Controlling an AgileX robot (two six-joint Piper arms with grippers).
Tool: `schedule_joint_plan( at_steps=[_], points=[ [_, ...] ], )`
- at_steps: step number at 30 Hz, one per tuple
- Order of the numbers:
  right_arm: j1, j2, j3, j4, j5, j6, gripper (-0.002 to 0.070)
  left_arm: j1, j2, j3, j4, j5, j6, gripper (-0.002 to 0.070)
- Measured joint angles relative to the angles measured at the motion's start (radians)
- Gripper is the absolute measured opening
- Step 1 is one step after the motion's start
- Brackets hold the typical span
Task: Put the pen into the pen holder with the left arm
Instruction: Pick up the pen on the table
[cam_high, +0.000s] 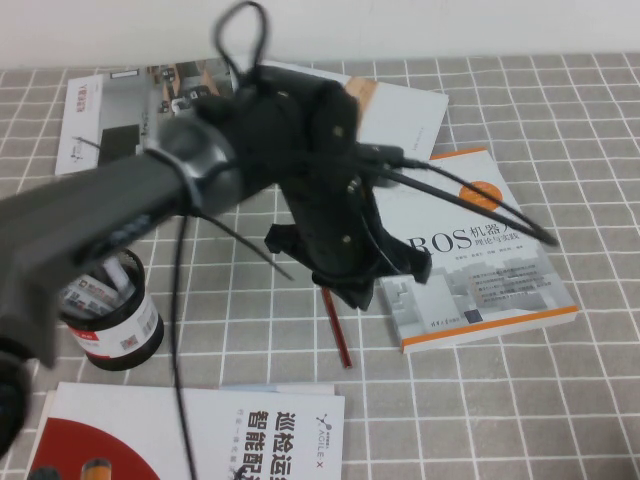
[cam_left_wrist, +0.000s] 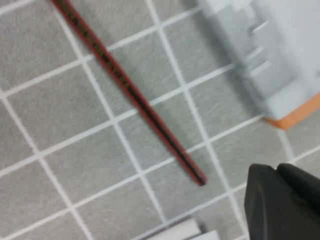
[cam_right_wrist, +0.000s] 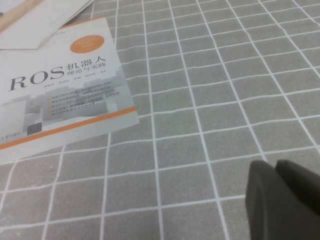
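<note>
The pen (cam_high: 338, 332), a thin dark red stick, lies flat on the grey tiled tablecloth just left of the ROS book. In the left wrist view the pen (cam_left_wrist: 130, 90) runs diagonally and nothing holds it. My left gripper (cam_high: 345, 288) hangs right over the pen's far end and hides that end. In its own view the left gripper (cam_left_wrist: 277, 171) has its fingers together and empty, off to the side of the pen's near end. The pen holder (cam_high: 110, 318), a black cup with a white label, stands at the left. My right gripper (cam_right_wrist: 275, 167) is shut and empty above bare cloth; its dark tip just shows in the bottom right corner of the high view.
The ROS book (cam_high: 480, 255) lies right of the pen and shows in the right wrist view (cam_right_wrist: 60, 85); its corner (cam_left_wrist: 280, 60) is in the left wrist view. A booklet (cam_high: 200, 435) lies at the front edge. Papers (cam_high: 110, 110) lie at the back.
</note>
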Motion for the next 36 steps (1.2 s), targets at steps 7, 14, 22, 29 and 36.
schedule_joint_plan(
  at_steps=[7,14,22,29,36],
  points=[
    [0.000,0.000,0.000,0.000,0.000,0.000,-0.0015,-0.008,0.041,-0.033,0.088,0.035,-0.028,-0.0003],
    [0.000,0.000,0.000,0.000,0.000,0.000,-0.0015,0.046,0.074,-0.039,0.095,0.007,0.006,0.0104],
    [0.000,0.000,0.000,0.000,0.000,0.000,-0.0015,0.088,0.122,-0.039,0.086,-0.072,-0.087,0.0394],
    [0.000,0.000,0.000,0.000,0.000,0.000,-0.0015,0.088,0.123,-0.039,0.088,-0.143,-0.218,0.0419],
    [0.000,0.000,0.000,0.000,0.000,0.000,-0.0015,0.088,0.155,-0.041,0.119,-0.105,-0.245,0.0405]
  ],
)
